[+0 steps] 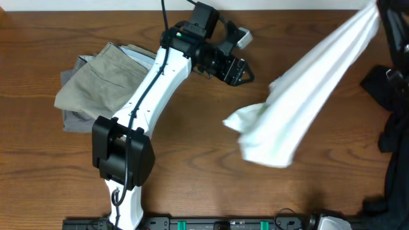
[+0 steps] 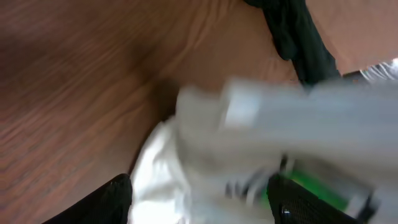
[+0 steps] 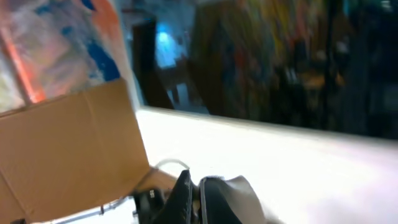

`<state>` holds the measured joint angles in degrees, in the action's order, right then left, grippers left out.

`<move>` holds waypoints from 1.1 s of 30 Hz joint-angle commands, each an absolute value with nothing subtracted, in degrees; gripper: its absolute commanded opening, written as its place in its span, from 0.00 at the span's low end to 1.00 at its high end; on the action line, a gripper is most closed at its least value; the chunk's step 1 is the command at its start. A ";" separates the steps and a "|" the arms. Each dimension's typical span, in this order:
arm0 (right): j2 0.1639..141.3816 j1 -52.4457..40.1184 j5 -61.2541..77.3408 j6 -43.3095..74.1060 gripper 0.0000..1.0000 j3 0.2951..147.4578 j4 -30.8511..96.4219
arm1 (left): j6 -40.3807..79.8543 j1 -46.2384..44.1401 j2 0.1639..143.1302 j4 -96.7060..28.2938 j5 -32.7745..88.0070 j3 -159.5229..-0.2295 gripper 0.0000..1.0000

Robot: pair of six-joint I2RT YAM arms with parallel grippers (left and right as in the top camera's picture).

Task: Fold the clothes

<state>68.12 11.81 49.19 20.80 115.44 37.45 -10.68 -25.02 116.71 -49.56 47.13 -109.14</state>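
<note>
While the white T-shirt (image 1: 307, 96) hangs slanting from upper right to mid-frame, the right gripper (image 3: 198, 186) is pinched shut on its top to lift it, and the partly open, empty left gripper (image 1: 235, 70) sits near its low end, likely to grab it.

Overhead: straight down on the wooden table (image 1: 192, 160), far enough back to take in most of the white T-shirt (image 1: 307, 96), the trousers (image 1: 102, 83) well to its left and the black garment (image 1: 390, 108) just to its right.

Left wrist: tilted down, very near and blurred, toward the white T-shirt (image 2: 161, 174) between the dark fingers (image 2: 115, 202) of the left gripper (image 2: 199, 186), black garment (image 2: 298, 37) beyond. Cloth, garment and wood shared with overhead.

Right wrist: roughly level, out into a blurred room, cardboard box (image 3: 68, 149) near; nothing surely shared.
</note>
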 commanded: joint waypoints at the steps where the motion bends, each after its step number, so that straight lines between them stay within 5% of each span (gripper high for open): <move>1: 66.96 14.22 42.15 18.33 0.02 115.83 44.80 | -12.19 -23.94 117.10 -49.95 46.92 -109.36 0.72; 7: 67.66 14.76 26.04 17.21 0.01 115.83 57.12 | -12.21 -22.63 117.10 -50.13 46.92 -109.36 0.72; 14: 69.56 14.52 25.58 27.73 0.01 115.83 41.74 | -11.03 -18.13 115.63 -50.54 46.96 -109.38 0.72; 23: 79.15 0.19 42.33 32.05 0.01 115.83 23.51 | -10.41 -8.73 105.86 -50.52 46.92 -109.38 0.77; 33: 77.71 -8.69 54.33 22.20 0.01 115.83 26.65 | -10.44 -4.67 101.69 -51.18 46.87 -109.38 0.77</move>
